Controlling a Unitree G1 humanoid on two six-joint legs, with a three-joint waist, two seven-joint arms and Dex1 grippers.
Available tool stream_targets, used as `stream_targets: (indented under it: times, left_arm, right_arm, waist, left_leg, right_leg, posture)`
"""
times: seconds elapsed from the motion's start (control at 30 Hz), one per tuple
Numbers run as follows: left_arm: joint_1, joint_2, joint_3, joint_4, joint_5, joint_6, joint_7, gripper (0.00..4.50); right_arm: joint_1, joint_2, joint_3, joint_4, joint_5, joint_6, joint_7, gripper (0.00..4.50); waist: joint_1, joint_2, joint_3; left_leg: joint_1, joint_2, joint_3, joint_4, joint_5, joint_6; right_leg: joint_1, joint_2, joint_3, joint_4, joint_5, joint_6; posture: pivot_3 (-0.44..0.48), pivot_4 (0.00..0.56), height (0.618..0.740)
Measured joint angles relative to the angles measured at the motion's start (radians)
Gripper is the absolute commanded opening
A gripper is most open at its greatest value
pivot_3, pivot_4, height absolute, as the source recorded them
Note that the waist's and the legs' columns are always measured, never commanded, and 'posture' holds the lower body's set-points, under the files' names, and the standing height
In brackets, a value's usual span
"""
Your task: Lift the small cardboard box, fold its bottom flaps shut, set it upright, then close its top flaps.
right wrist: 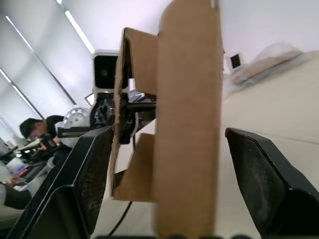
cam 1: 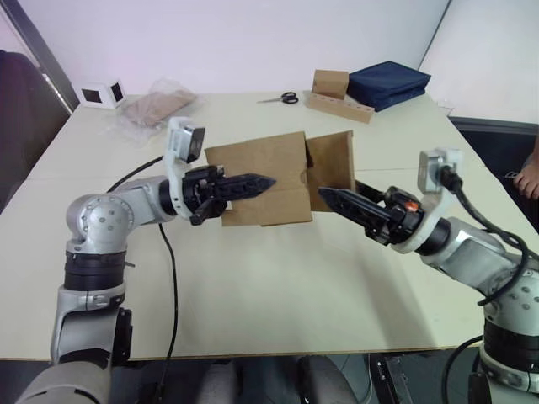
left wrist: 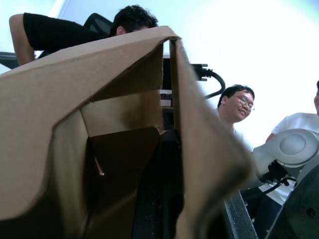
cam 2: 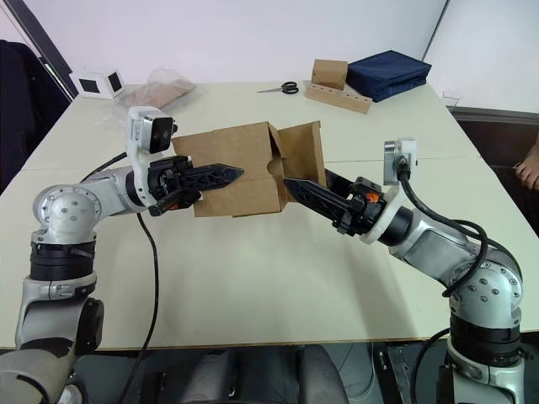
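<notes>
Both arms reach in toward each other, left gripper [cam 2: 221, 175] pinched onto the small cardboard box [cam 2: 232, 168], right gripper [right wrist: 164, 184] spread wide around a flap.

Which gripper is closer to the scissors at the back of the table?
Right. The right gripper sits at the box's open flap, below the scissors; the left gripper grips the box farther to the left.

Small cardboard box [cam 1: 265, 177]: plain brown corrugated card, matt, unprinted. Bench [cam 1: 278, 286]: smooth cream top, faint sheen. Left end effector [cam 1: 253, 183] and right end effector [cam 1: 330, 199]: black matt plastic fingers. Bundle [cam 1: 156, 105]: crinkled clear glossy plastic wrap. Folded blue cloth [cam 1: 389, 82], matt.
</notes>
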Motion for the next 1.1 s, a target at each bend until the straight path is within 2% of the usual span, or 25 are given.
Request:
stream_targets:
  times: [0.67,0.77,0.9,1.1]
  left_arm:
    - [0.0,-0.002,0.0,0.022,0.034,-0.018,0.0,0.0]
    - [0.0,-0.005,0.0,0.022,0.034,-0.018,0.002,0.0]
    - [0.0,-0.007,0.0,0.018,0.033,-0.018,0.003,0.0]
    - [0.0,-0.009,0.0,0.011,0.033,-0.017,0.008,0.0]
  right_arm:
    - [0.01,-0.019,0.018,-0.017,0.127,-0.037,-0.057,3.67]
    - [0.008,-0.019,0.023,-0.007,0.125,-0.042,-0.057,3.08]
    - [0.004,-0.019,0.027,0.002,0.123,-0.049,-0.057,1.51]
    - [0.003,-0.023,0.038,0.003,0.11,-0.052,-0.057,1.51]
  waist:
    - [0.0,0.0,0.0]
    - [0.0,0.0,0.0]
    - [0.0,0.0,0.0]
    - [0.0,0.0,0.0]
  left_leg:
    - [0.0,0.0,0.0,0.0,0.0,0.0]
    - [0.0,0.0,0.0,0.0,0.0,0.0]
    - [0.0,0.0,0.0,0.0,0.0,0.0]
    - [0.0,0.0,0.0,0.0,0.0,0.0]
  right_leg:
    - [0.0,0.0,0.0,0.0,0.0,0.0]
    - [0.0,0.0,0.0,0.0,0.0,0.0]
    - [0.0,0.0,0.0,0.0,0.0,0.0]
    - [0.0,0.0,0.0,0.0,0.0,0.0]
  posture:
    - [0.0,0.15,0.74]
    - [0.0,0.15,0.74]
    - [0.0,0.15,0.74]
    - [0.0,0.15,0.74]
